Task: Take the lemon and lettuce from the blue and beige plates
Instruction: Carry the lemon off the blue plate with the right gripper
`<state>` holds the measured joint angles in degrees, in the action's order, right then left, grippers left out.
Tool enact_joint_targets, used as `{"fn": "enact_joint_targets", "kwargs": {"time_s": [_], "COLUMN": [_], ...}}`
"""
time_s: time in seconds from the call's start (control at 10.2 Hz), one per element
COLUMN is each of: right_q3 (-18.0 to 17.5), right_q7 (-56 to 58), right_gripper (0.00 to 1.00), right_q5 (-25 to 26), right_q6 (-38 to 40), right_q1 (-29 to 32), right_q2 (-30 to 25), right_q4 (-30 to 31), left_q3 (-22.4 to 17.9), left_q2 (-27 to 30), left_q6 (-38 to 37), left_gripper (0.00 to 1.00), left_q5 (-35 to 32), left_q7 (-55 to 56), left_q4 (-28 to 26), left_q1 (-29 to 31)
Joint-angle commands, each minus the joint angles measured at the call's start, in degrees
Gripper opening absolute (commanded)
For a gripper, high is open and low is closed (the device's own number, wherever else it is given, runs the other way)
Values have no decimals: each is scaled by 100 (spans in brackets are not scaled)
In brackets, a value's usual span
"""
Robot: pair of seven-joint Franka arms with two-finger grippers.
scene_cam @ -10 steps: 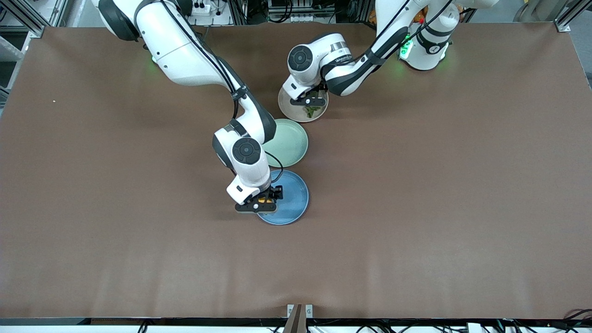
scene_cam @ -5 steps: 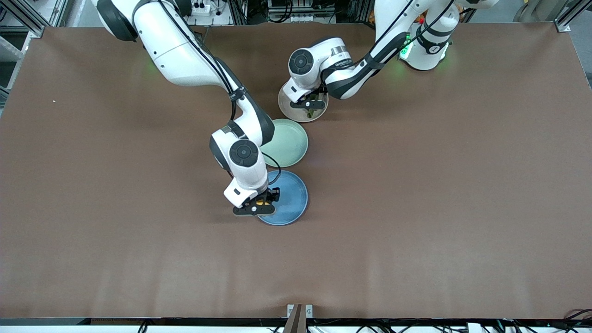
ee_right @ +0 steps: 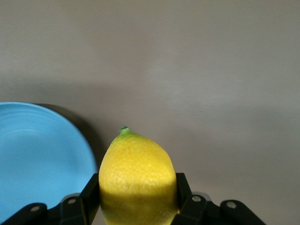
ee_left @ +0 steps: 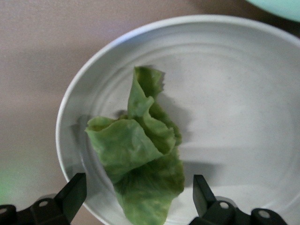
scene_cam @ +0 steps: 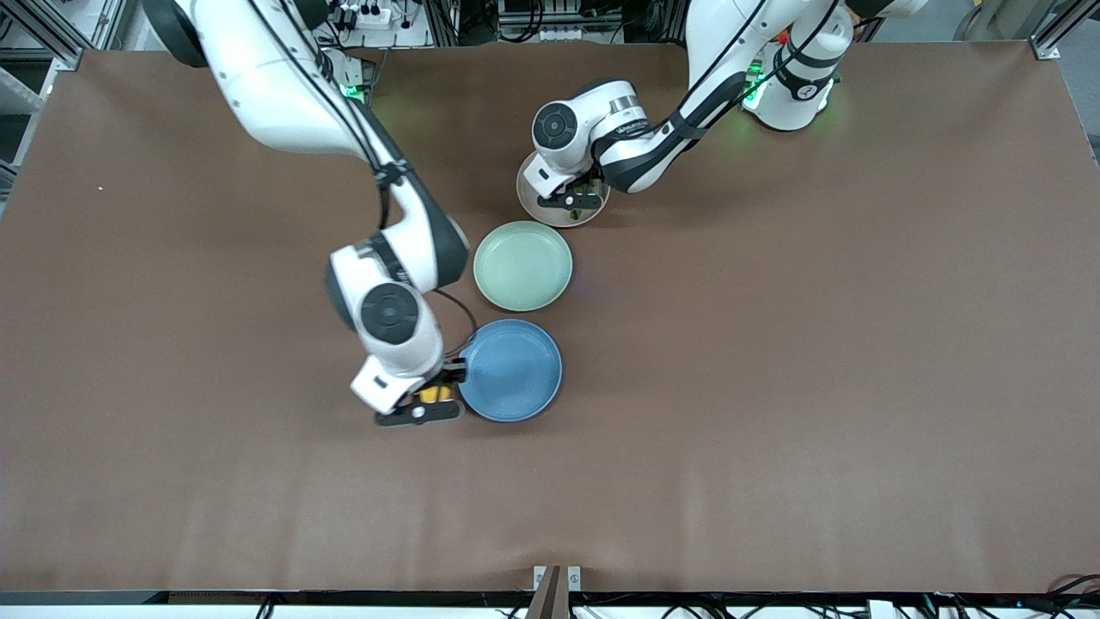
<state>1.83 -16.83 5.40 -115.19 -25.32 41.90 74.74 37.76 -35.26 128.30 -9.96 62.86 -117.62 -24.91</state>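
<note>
Right hand (ee_right: 136, 206) grips lemon (ee_right: 137, 178); left hand (ee_left: 136, 199) (wrist view) gapes around lettuce (ee_left: 138, 161).

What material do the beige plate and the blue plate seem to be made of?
Round pale beige plate: probably matte plastic or melamine; faint concentric rings and soft dull highlights, no glassy shine. Round sky-blue plate: likely the same, with similar fine rings and an even matte colour. Glazed ceramic cannot be ruled out by look alone.
</note>
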Motion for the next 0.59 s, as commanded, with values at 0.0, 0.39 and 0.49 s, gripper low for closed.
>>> {"fn": "enact_joint_targets", "kwargs": {"time_s": [0.0,0.39,0.49], "right_q3": [-95,-51,45], "right_q7": [801,1813,1980], "right_gripper": [0,0,0], "right_q5": [-30,-48,-39], "right_q6": [138,-28,-360], "right_q1": [526,1397,1607], "right_q2": [-628,-964,-1069], "right_q4": [591,1190,1592], "left_q3": [-155,-155,-155], "left_q2": [-191,-191,-174], "left_q6": [20,11,11], "left_gripper": [100,0,0], "left_q5": [-173,-173,-173], "left_q7": [226,507,560], "left_q4": [221,370,388], "left_q1": [-225,-199,-190]}}
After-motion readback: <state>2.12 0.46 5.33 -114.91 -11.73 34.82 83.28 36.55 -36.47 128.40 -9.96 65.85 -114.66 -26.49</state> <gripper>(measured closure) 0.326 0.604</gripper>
